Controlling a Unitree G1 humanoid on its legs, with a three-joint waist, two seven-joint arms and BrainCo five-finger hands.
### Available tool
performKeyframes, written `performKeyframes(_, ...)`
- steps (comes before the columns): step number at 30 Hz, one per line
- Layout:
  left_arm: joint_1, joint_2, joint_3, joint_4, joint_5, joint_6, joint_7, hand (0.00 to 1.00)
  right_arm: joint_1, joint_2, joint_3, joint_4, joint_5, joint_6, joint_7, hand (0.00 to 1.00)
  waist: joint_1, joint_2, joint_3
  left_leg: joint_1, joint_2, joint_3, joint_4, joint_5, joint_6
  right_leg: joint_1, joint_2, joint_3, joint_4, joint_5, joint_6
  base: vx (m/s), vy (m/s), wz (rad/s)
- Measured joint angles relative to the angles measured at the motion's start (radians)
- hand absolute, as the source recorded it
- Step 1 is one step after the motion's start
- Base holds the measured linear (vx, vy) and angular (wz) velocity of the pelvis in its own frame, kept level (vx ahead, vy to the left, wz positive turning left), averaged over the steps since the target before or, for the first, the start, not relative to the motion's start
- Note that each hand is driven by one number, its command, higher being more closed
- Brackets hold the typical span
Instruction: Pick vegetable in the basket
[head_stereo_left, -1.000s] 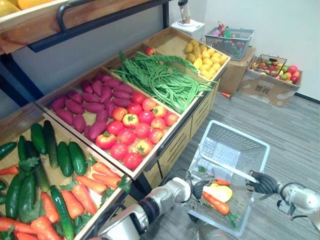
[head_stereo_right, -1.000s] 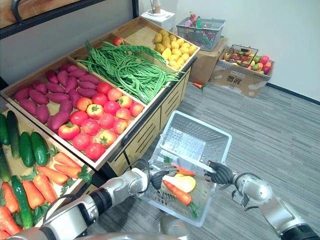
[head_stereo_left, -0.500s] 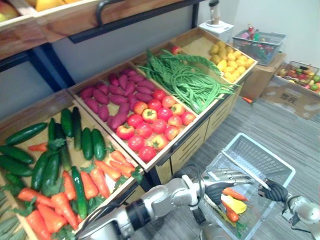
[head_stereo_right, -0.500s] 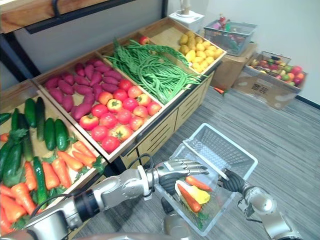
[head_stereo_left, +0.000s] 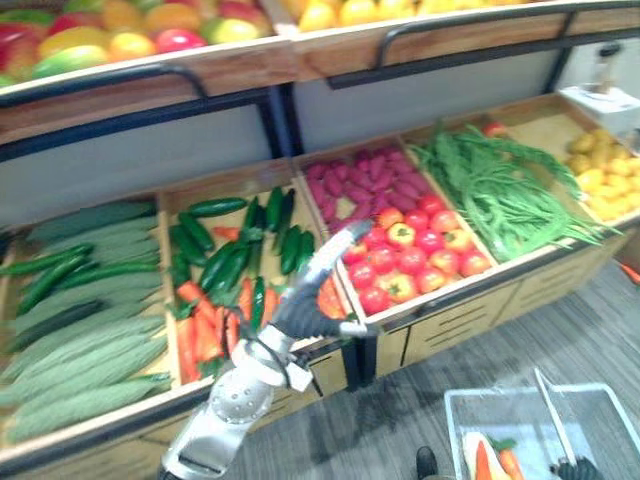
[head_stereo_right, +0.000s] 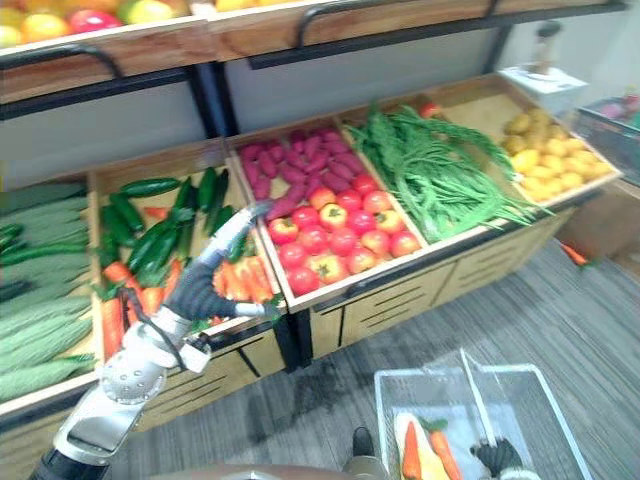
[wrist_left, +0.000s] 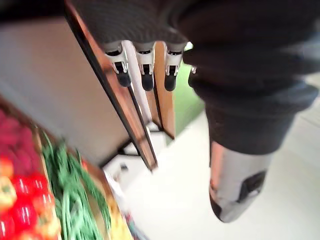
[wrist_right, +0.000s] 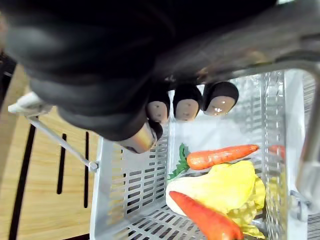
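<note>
- Wooden stall (head_stereo_right: 350, 291) in front of me, its bins sloping my way so each vegetable is easy to reach from above.
- My left hand (head_stereo_right: 205, 285) hangs over the bin carrots (head_stereo_right: 240, 282), just beside the cucumbers (head_stereo_right: 150, 245) and left of the tomatoes (head_stereo_right: 340, 240). The fingers are stretched out straight and there is nothing in them. I judge this to be the reach for the next vegetable, which lies in its bin, not yet touched.
- My right hand (wrist_right: 90, 85) is clenched round the handle (head_stereo_right: 478, 405) of the white plastic basket (head_stereo_right: 430, 374). I carry it low and to my right, well apart from the stall, so the open top faces up for a drop.
- Inside lie the basket carrots (wrist_right: 220, 156) and a yellow vegetable (wrist_right: 225, 187), resting against the mesh floor, so the task is partly done.
- The next move calls for bringing my left hand down to the next vegetable without dragging its neighbours over the bin's lip.
</note>
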Motion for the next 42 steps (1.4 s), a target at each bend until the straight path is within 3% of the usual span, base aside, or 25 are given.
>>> performKeyframes(4, 0.070, -0.125, 0.181, -0.007, 0.003, 0.004, 0.108, 0.00, 0.003, 0.054, -0.104, 0.098, 0.002, 0.007, -0.053, 1.00, 0.020, -0.023, -0.010, -0.021, -0.019, -0.083, -0.024, 0.034, 0.008, 0.020, -0.019, -0.083, -0.003, -0.007, 0.000, -0.02, -0.012, 0.59)
performKeyframes(9, 0.179, -0.238, 0.355, 0.034, 0.016, 0.047, 0.201, 0.00, 0.023, 0.122, -0.180, 0.142, 0.032, 0.007, -0.094, 1.00, 0.024, -0.062, -0.037, -0.034, -0.037, -0.158, -0.076, 0.077, 0.009, 0.034, -0.033, -0.160, -0.001, -0.029, -0.008, -0.01, -0.016, 0.48)
performKeyframes(11, 0.207, -0.276, 0.418, 0.103, 0.016, 0.068, 0.215, 0.00, 0.029, 0.135, -0.199, 0.143, 0.034, 0.008, -0.105, 1.00, 0.025, -0.057, -0.043, -0.031, -0.043, -0.178, -0.093, 0.091, 0.008, 0.037, -0.037, -0.183, -0.001, -0.032, -0.011, 0.02, -0.007, 0.40)
performKeyframes(19, 0.217, -0.295, 0.638, 0.646, 0.070, 0.168, 0.280, 0.00, 0.038, 0.176, -0.201, 0.139, 0.079, 0.008, -0.134, 1.00, 0.020, -0.065, -0.058, -0.016, -0.050, -0.247, -0.176, 0.152, 0.006, 0.050, -0.035, -0.259, -0.006, -0.046, -0.031, 0.01, -0.022, 0.25)
performKeyframes(22, 0.218, -0.302, 0.748, 0.962, 0.085, 0.205, 0.341, 0.00, 0.042, 0.203, -0.201, 0.127, 0.080, 0.008, -0.168, 1.00, 0.019, -0.065, -0.068, 0.020, -0.049, -0.246, -0.211, 0.161, 0.006, 0.074, -0.029, -0.266, -0.021, -0.048, -0.034, 0.02, -0.015, -0.01)
performKeyframes(25, 0.210, -0.304, 0.844, 1.214, 0.071, 0.217, 0.356, 0.00, 0.040, 0.212, -0.201, 0.128, 0.080, 0.008, -0.185, 1.00, 0.011, -0.066, -0.075, 0.036, -0.052, -0.244, -0.230, 0.162, 0.006, 0.084, -0.031, -0.270, -0.030, -0.055, -0.029, 0.00, 0.000, -0.01)
performKeyframes(27, 0.206, -0.304, 0.931, 1.379, 0.033, 0.227, 0.344, 0.00, 0.038, 0.212, -0.204, 0.128, 0.079, 0.009, -0.186, 1.00, -0.003, -0.065, -0.082, 0.040, -0.054, -0.242, -0.241, 0.163, 0.004, 0.085, -0.031, -0.270, -0.038, -0.055, -0.029, 0.02, 0.000, -0.04)
performKeyframes(29, 0.197, -0.304, 0.987, 1.496, -0.094, 0.253, 0.302, 0.00, 0.029, 0.212, -0.235, 0.132, 0.069, 0.012, -0.185, 1.00, -0.008, -0.065, -0.082, 0.048, -0.054, -0.233, -0.247, 0.163, 0.004, 0.084, -0.029, -0.255, -0.038, -0.054, -0.028, 0.03, 0.000, -0.13)
performKeyframes(31, 0.205, -0.313, 0.991, 1.565, -0.164, 0.287, 0.206, 0.00, 0.017, 0.207, -0.267, 0.138, 0.059, 0.033, -0.184, 1.00, -0.006, -0.062, -0.082, 0.071, -0.052, -0.214, -0.259, 0.161, 0.000, 0.091, -0.026, -0.239, -0.039, -0.051, -0.024, 0.03, -0.007, -0.23)
performKeyframes(36, 0.166, -0.321, 0.885, 1.586, -0.181, 0.283, 0.077, 0.00, 0.008, 0.207, -0.268, 0.142, 0.042, 0.043, -0.180, 1.00, -0.008, -0.057, -0.078, 0.091, -0.046, -0.191, -0.264, 0.154, -0.006, 0.096, -0.017, -0.219, -0.040, -0.053, -0.025, 0.00, -0.023, -0.15)
performKeyframes(42, 0.139, -0.324, 0.714, 1.587, -0.140, 0.273, 0.031, 0.00, 0.012, 0.207, -0.244, 0.142, 0.028, 0.043, -0.180, 1.00, -0.014, -0.053, -0.074, 0.097, -0.041, -0.187, -0.267, 0.152, -0.009, 0.097, -0.012, -0.215, -0.040, -0.056, -0.025, 0.00, -0.017, -0.03)
